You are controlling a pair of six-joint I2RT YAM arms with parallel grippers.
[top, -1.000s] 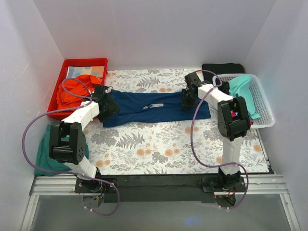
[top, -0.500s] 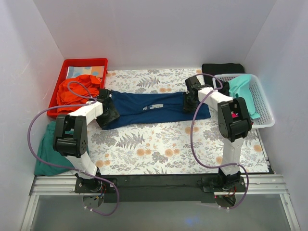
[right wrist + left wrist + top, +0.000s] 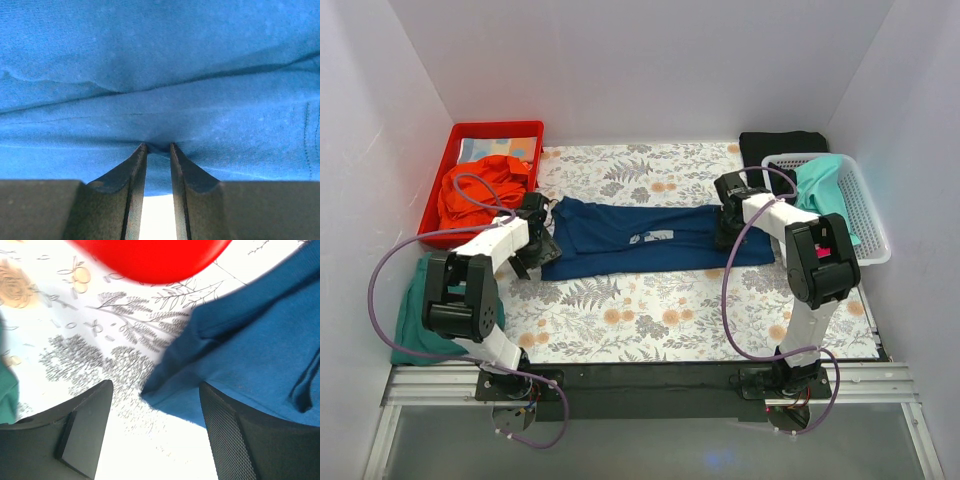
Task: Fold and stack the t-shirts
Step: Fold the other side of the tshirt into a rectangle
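Two arms reach over the floral surface (image 3: 640, 300) in the top view. The navy t-shirt (image 3: 650, 235) lies spread across mid-surface, long axis L–R, w/ a small white mark near its centre. Left tool (image 3: 542, 245) sits low at the shirt's L end, right tool (image 3: 728, 225) on its R end. Tool state can't be judged from up here.
- Red tray (image 3: 460, 135) at far L, w/ an orange-red t-shirt (image 3: 470, 190) heaped over its near rim.
- White basket (image 3: 865, 215) at far R, w/ a turquoise t-shirt (image 3: 820, 180) draped in it.
- Black t-shirt (image 3: 780, 142) just behind the basket.
- Green garment (image 3: 415, 310) at the surface's L edge, beside the L arm.

Left wrist view: left tool (image 3: 155, 387) stands wide, fingers (image 3: 85, 430) well apart and gripping nothing. A corner of the navy t-shirt (image 3: 250, 340) pokes into the gap and lies flat on the surface (image 3: 75, 315). The R finger overlaps the cloth edge; contact can't be told. Red blur at top, ID unclear. Sliver of green at L edge.

Right wrist view: right tool (image 3: 159, 146) is nearly closed, fingers (image 3: 135, 170) pinching a small fold of the navy t-shirt (image 3: 160, 60) at its near hem. Cloth puckers at the tips and creases run L–R. The shirt fills most of the frame.
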